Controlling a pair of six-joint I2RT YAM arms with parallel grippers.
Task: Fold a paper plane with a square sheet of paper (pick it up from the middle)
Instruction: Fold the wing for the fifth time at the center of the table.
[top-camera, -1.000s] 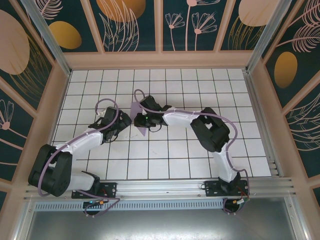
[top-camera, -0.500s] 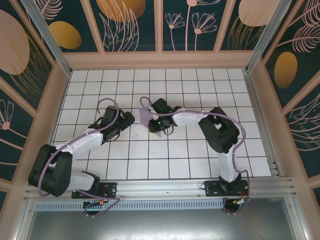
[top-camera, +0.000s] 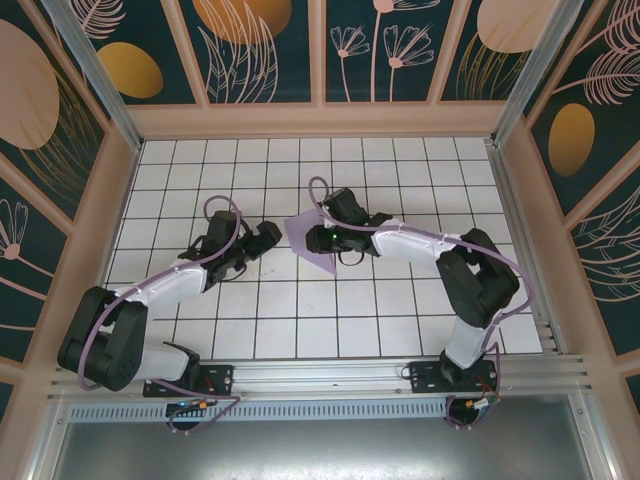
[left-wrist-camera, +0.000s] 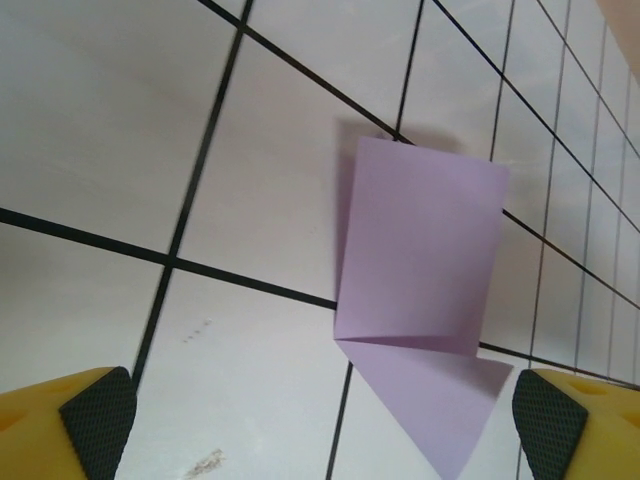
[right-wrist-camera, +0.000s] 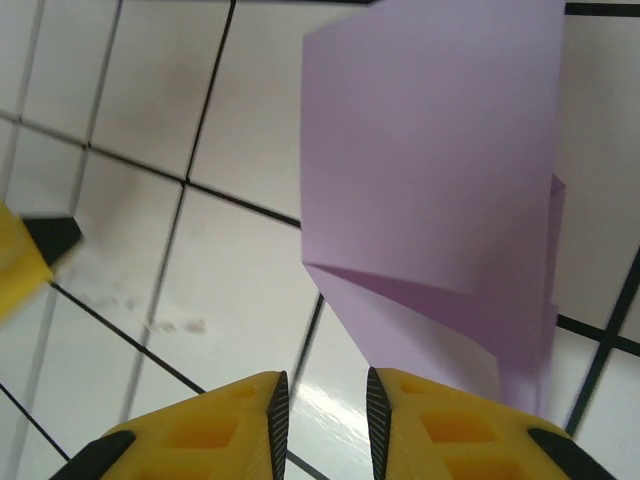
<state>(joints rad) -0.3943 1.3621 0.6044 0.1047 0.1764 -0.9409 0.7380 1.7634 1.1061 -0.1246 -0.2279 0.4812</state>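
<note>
Paper (top-camera: 300, 232) slid right; left wrist shows its crease.

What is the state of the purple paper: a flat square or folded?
Folded. The purple paper has a sharp crease across it, with a triangular flap below the crease and doubled edges.

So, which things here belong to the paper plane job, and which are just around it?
For the job:
- paper, partly folded
- left pincer, open
- right pincer, slightly open, holding nothing

Just around:
- table, tiled
- walls, patterned
</note>
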